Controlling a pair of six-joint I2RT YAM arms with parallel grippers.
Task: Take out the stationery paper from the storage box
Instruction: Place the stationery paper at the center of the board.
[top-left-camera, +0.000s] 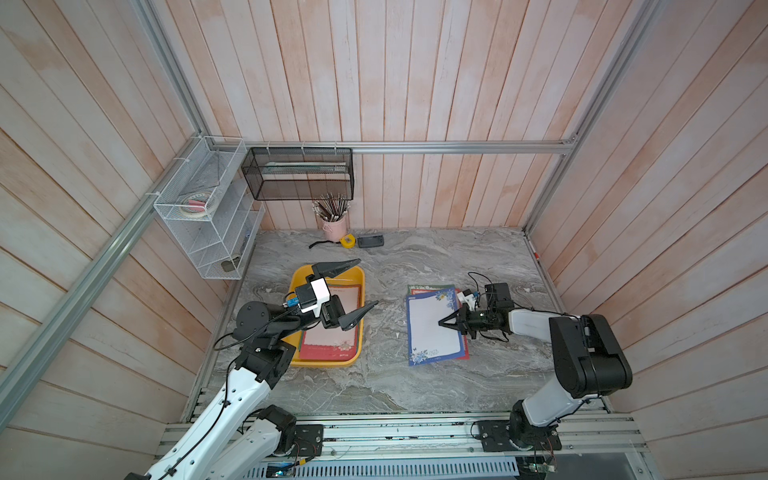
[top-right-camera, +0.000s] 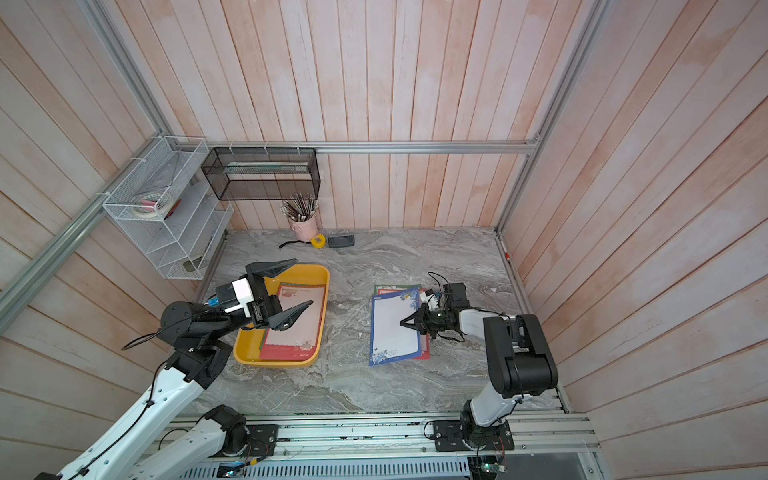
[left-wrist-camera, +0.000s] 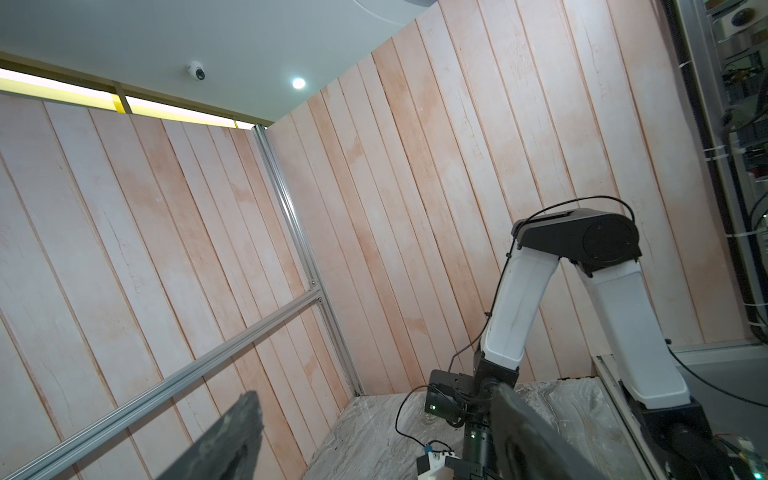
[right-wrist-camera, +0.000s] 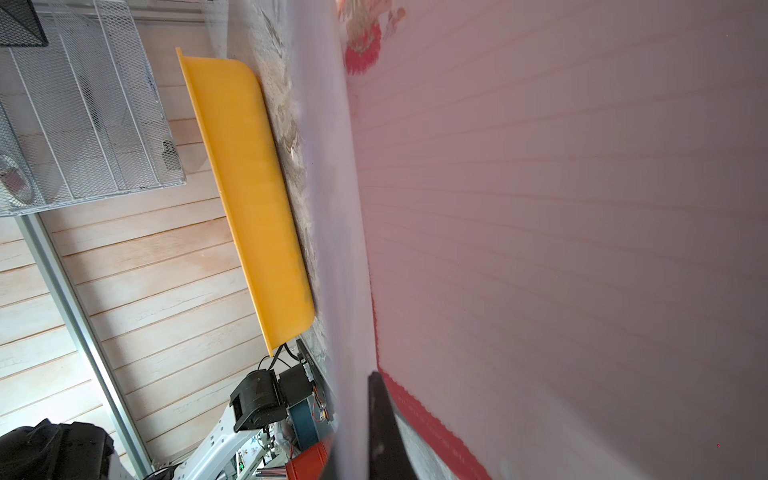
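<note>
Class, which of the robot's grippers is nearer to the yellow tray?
Left. The left gripper hangs open over the yellow tray; the right gripper, shut, is over the blue-bordered sheet, away from it.

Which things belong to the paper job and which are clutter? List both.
Job: storage box; stationery paper inside it; sheets stacked on the table.
Lying about: pencil cup; tape measure; black mesh basket; white wire rack.
</note>
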